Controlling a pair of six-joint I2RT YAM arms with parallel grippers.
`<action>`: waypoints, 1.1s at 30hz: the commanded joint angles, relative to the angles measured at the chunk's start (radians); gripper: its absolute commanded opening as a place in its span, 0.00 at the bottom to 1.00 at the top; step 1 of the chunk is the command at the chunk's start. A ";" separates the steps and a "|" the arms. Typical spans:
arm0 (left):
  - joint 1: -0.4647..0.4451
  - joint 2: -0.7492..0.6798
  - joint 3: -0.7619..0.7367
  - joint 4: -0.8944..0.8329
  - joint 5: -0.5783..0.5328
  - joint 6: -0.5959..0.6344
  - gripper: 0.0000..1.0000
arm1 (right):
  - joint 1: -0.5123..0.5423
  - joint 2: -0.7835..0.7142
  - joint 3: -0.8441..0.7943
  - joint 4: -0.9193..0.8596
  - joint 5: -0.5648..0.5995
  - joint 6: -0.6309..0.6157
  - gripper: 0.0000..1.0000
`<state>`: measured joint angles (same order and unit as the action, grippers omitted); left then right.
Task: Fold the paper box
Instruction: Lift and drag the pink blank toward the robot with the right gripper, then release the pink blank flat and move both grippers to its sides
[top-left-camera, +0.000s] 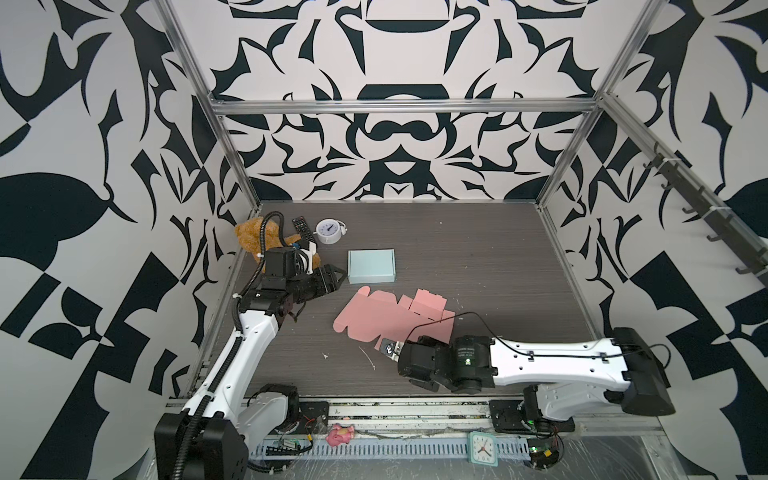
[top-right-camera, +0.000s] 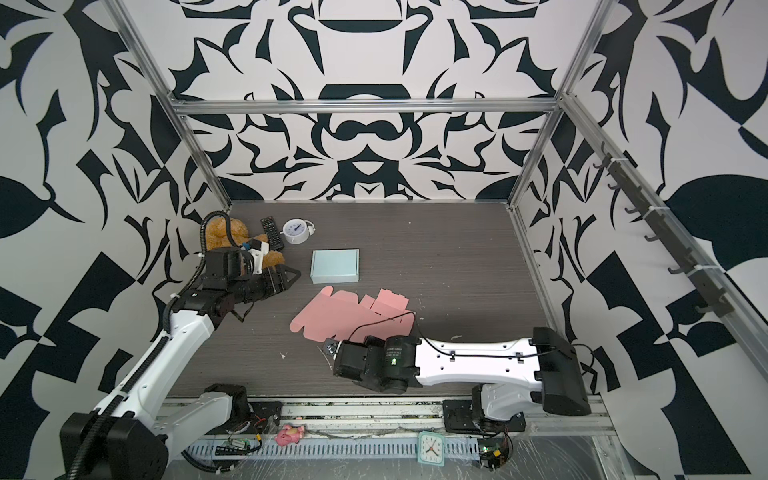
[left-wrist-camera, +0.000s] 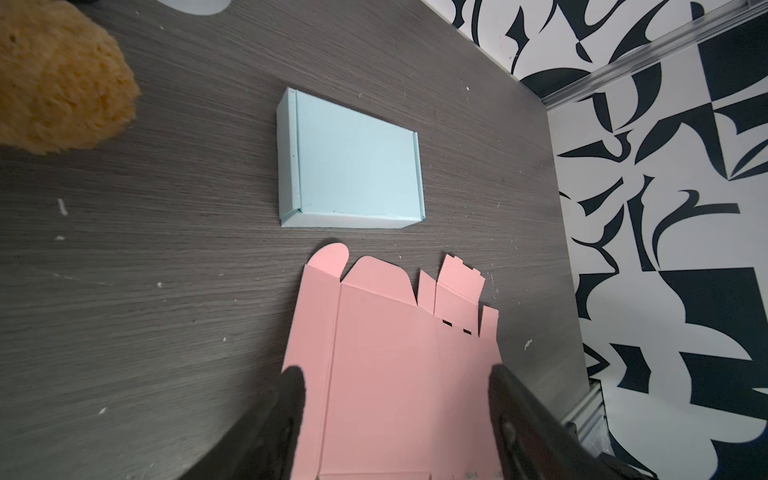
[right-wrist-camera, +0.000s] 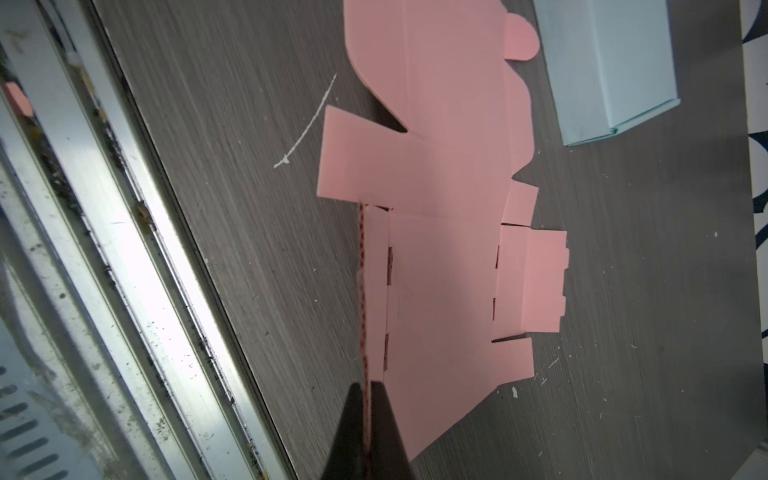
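Near the middle of the counter (top-left-camera: 478, 257) we see the pink box blank (top-left-camera: 386, 320) lying unfolded and mostly flat, just on the robot's side of a closed pale blue box (top-left-camera: 371, 266). Our right fingers (right-wrist-camera: 374, 411) are clenched on the blank's near side flap, which stands edge-on between them. Our left fingers (top-left-camera: 332, 277) are spread wide, grasping nothing, left of the pale blue box.

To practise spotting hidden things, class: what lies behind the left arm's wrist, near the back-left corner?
A tan plush toy sits there, beside a black remote. The left arm and its cable cover part of the toy, so its full shape cannot be seen.
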<state>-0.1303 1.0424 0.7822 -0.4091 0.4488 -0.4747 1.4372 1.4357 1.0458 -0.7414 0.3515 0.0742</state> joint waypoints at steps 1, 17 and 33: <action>-0.001 -0.029 -0.044 -0.013 0.047 -0.008 0.73 | 0.008 0.054 0.025 0.017 -0.020 -0.056 0.03; -0.005 -0.104 -0.097 0.003 0.078 -0.014 0.73 | 0.008 0.001 -0.045 0.122 -0.071 0.082 0.52; -0.189 -0.078 -0.177 0.138 0.091 -0.050 0.74 | -0.328 -0.303 -0.261 0.285 -0.262 0.613 0.66</action>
<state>-0.2932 0.9588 0.6399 -0.3141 0.5217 -0.5156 1.1503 1.1694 0.8112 -0.4881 0.1562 0.5598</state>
